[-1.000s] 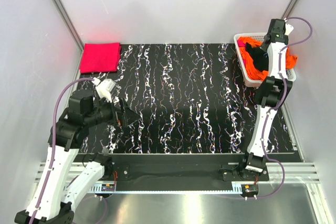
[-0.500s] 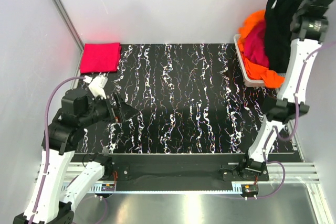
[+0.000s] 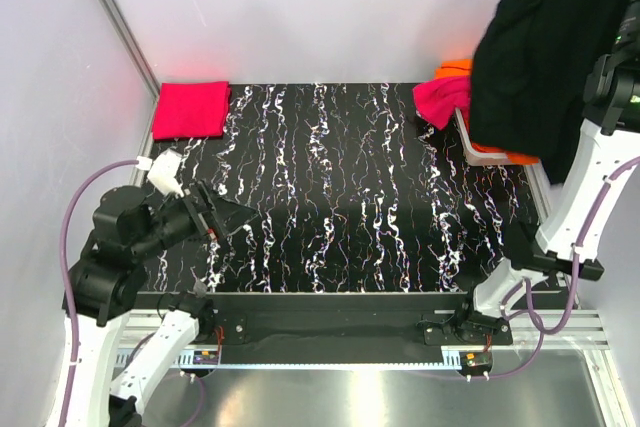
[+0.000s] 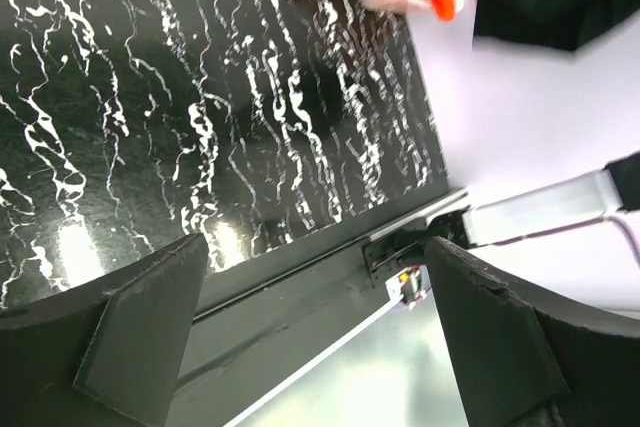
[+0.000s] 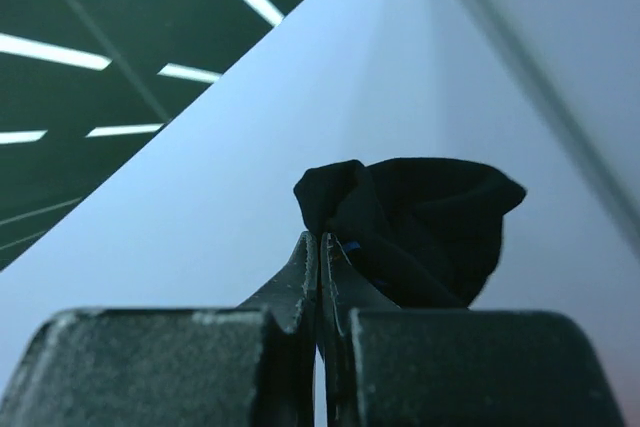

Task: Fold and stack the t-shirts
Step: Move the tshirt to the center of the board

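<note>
Black t-shirt point(image 3: 540, 57) hanging, right jaws clamped

Left arm point(image 3: 105, 277) and right arm point(image 3: 595, 162) — white shells, black joints, looping purple cables point(image 3: 75, 204), matte black jaws

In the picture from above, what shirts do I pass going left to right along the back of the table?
Folded red-pink t-shirt → magenta t-shirt → big black t-shirt, lifted up in the air.

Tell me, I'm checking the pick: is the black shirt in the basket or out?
Out: the black shirt hangs bunched from the shut right gripper above the basket; the left wrist view shows a gap between them.
</note>
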